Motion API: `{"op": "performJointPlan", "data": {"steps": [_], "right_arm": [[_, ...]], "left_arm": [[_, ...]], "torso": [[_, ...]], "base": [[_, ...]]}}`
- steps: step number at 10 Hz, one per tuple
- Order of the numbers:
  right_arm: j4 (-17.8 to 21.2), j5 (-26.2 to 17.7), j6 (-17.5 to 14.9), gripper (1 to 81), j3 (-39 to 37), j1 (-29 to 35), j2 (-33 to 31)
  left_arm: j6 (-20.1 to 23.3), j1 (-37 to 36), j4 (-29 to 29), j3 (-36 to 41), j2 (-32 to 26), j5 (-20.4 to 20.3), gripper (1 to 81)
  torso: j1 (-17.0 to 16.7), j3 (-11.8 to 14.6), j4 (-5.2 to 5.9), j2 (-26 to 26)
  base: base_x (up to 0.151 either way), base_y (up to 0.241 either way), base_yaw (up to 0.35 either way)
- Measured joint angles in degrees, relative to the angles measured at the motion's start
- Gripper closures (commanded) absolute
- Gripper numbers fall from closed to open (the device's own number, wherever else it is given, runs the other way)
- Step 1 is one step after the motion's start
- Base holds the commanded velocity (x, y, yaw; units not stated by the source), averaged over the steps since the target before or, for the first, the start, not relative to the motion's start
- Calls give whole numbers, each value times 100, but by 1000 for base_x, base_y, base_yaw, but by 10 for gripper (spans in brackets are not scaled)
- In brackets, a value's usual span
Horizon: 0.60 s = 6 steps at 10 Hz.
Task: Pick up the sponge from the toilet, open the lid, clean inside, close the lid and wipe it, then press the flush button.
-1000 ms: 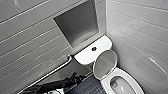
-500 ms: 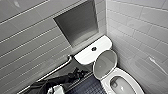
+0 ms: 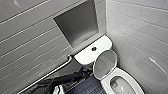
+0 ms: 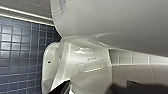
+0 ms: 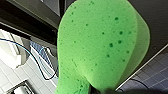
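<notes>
The bright green, speckled soft sponge hung close before the right wrist camera, clear of the toilet, and the right gripper appeared to be pinching it by its narrow lower end. That hold would leave the broad flat face free for scrubbing. The glossy white oval lid stood raised, leaning back towards the tank, so the oval bowl of the glossy white ceramic toilet lay open for cleaning inside. By that, the job looked to be at or near the cleaning step.

The dark left arm reached low beside the toilet, with the left gripper near the underside of the bowl. Whether it was spread or pressed together could not be told.

The small dark round flush button sat in the middle of the flat white tank top. Around it were pale rectangular wall tiles, a recessed grey niche above the tank, a metal grab rail on the wall, and a dark blue mosaic floor.
</notes>
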Motion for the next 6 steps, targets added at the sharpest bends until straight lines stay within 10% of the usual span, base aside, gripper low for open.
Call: {"op": "performJointPlan", "data": {"steps": [6], "right_arm": [[0, -37, 0, 811, -77, 111, 102]], "left_arm": [[66, 30, 39, 524, 99, 50, 10]], "torso": [[0, 0, 0, 0]], "base": [[0, 0, 0]]}}
